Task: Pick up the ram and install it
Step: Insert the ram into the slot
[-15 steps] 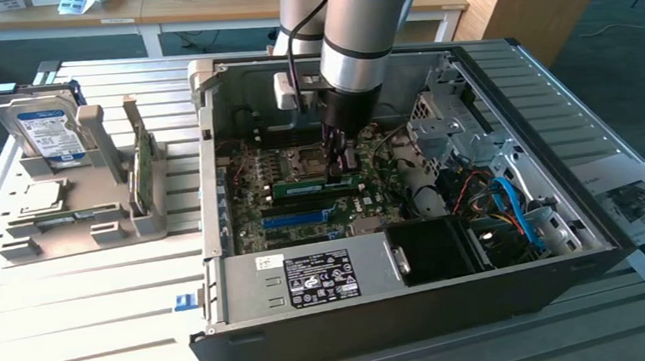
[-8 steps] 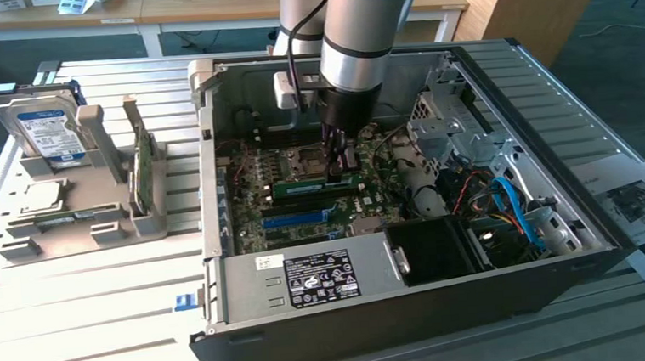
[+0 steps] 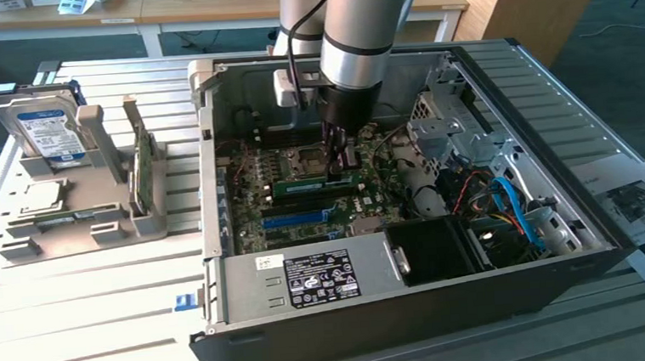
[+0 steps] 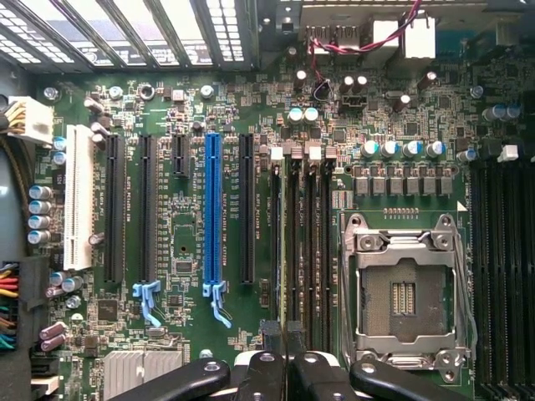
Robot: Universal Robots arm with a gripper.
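Exterior view, arm: reaching straight down into the open computer case (image 3: 423,314), which is sitting on the slatted table (image 3: 82,308).
Exterior view, tool (image 3: 341,164): hanging low over the motherboard (image 3: 266,220), right at one end of the ram (image 3: 303,183).
Exterior view, ram: lying lengthwise in a memory slot near the middle of the board, beside the bare processor socket.
Exterior view, holder (image 3: 76,227): standing outside the case toward the exterior view's left, carrying an upright hard drive (image 3: 52,131) and a green expansion card (image 3: 140,168).
Wrist view, tool (image 4: 287,355): its black fingers (image 4: 261,372) are starting to open, letting go of the ram (image 4: 290,251) by its thin edge.
Wrist view, ram: showing edge-on in one of the four black memory slots, running away from the fingers between the blue slot (image 4: 213,209) and the CPU socket (image 4: 404,296).
Wrist view, motherboard (image 4: 188,301): also carrying a white slot (image 4: 79,196), well apart from the ram.
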